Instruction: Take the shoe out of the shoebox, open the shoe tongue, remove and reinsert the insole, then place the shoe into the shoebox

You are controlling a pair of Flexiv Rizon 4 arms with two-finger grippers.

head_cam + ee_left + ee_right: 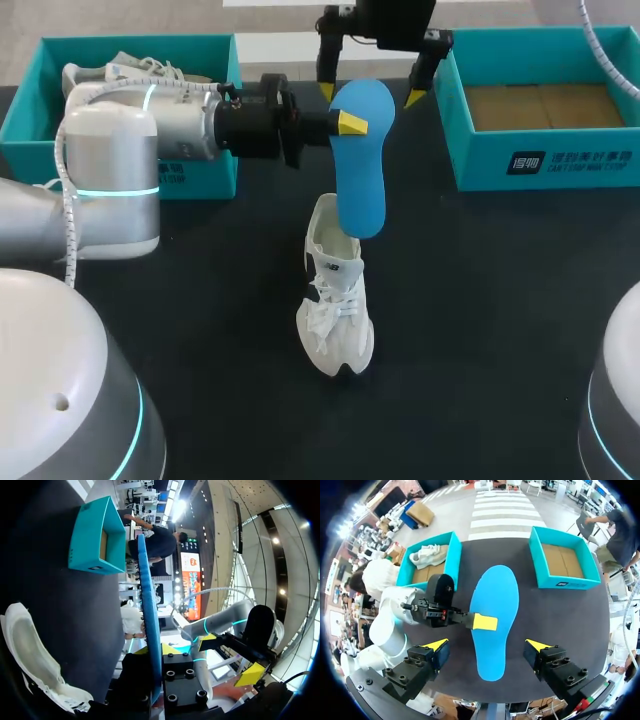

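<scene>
My left gripper [350,122] is shut on a blue insole [360,170] and holds it in the air above the table. The insole's lower end hangs just over the heel opening of a white shoe [335,300] that lies on the dark table. My right gripper [371,95] stands open, with one yellow fingertip on each side of the insole's far end and neither touching it. In the right wrist view the insole [495,625] lies flat ahead of the right gripper [486,645], between its fingers. The left wrist view shows the insole [150,620] edge-on in the left gripper [156,652], with the shoe [30,655] beside it.
A teal shoebox [200,165] at the back left holds a second white shoe [130,68]. Another teal shoebox [545,165] stands at the back right with only its cardboard floor showing. The dark table [480,300] lies bare around the shoe.
</scene>
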